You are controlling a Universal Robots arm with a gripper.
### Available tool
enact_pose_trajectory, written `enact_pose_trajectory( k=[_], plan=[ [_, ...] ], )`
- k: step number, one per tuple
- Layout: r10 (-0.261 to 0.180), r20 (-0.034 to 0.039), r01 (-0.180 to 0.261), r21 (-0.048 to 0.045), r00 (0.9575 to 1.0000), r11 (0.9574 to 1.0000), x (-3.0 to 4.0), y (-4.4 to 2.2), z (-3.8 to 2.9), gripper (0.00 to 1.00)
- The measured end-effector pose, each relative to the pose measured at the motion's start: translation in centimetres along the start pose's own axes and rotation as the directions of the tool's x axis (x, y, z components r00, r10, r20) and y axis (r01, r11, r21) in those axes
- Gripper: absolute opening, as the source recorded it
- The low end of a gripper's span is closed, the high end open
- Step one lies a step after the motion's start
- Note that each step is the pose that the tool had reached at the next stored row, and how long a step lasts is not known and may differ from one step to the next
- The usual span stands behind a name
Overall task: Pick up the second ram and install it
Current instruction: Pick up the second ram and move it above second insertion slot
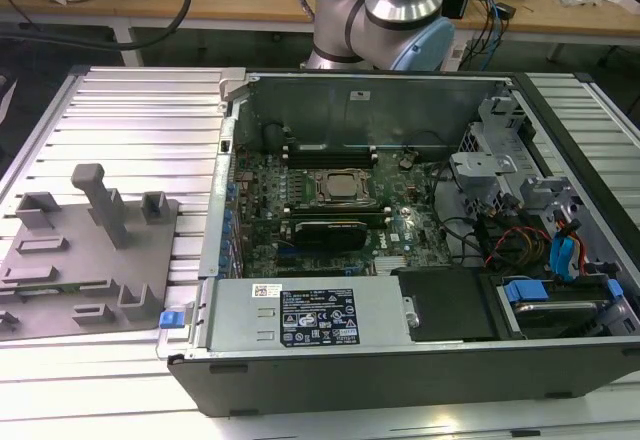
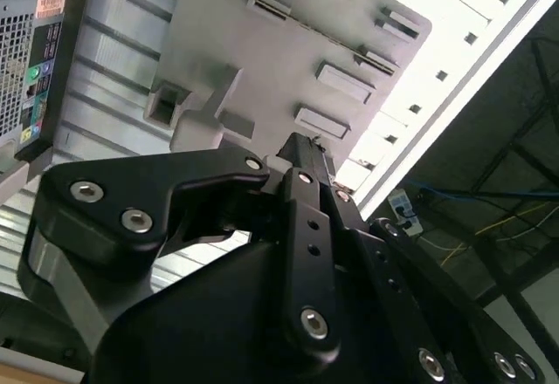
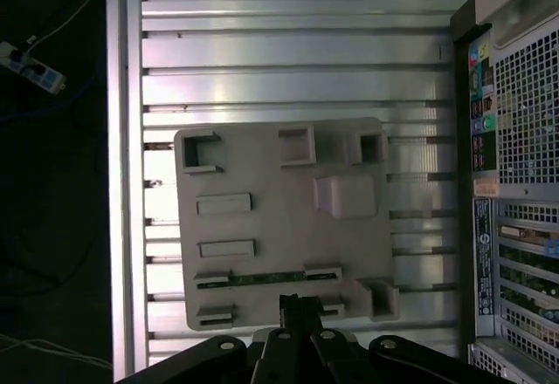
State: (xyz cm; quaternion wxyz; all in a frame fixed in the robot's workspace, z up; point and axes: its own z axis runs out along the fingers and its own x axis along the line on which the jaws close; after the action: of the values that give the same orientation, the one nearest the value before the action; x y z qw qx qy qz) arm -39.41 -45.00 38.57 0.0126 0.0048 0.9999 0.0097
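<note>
Hovering gripper (image 3: pixel 300 304), jaws apparently closed and empty, just beside second ram (image 3: pixel 266 277), which lies lengthwise along the fixture plate (image 3: pixel 279 227) edge nearest it.

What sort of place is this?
Probably a robotics lab or workshop: a robot arm stands behind an opened computer case on a ribbed metal table, with cable-strewn wooden benches behind.

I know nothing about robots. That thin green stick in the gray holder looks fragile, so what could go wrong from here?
1. The second ram sits thin and edge-up between two raised blocks on the gray tray. The gripper, close by it, might come in slightly off and hit a block or nudge the tray.
2. In the computer case, the memory slots lie next to the CPU socket, with cables nearby. A tilted stick could jam.
</note>
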Motion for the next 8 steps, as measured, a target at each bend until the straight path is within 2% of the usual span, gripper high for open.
enact_pose_trajectory(
  k=[1,3,5,7,8],
  plan=[
    [-0.029,-0.0005,0.029,-0.0008,0.9996,0.9996,0.0,0.0,0.0,0.11],
    [-0.09,-0.0016,0.09,-0.0024,0.9959,0.9959,0.0,0.0,0.0,0.11],
    [-0.138,-0.0024,0.138,-0.0037,0.9904,0.9904,0.0,0.0,0.0,0.11],
    [-0.167,-0.0029,0.167,-0.0045,0.9859,0.9859,0.0,0.0,0.0,0.11],
    [-0.193,-0.0033,0.193,-0.0052,0.9812,0.9811,0.0,0.0,0.0,0.11]
  ],
)
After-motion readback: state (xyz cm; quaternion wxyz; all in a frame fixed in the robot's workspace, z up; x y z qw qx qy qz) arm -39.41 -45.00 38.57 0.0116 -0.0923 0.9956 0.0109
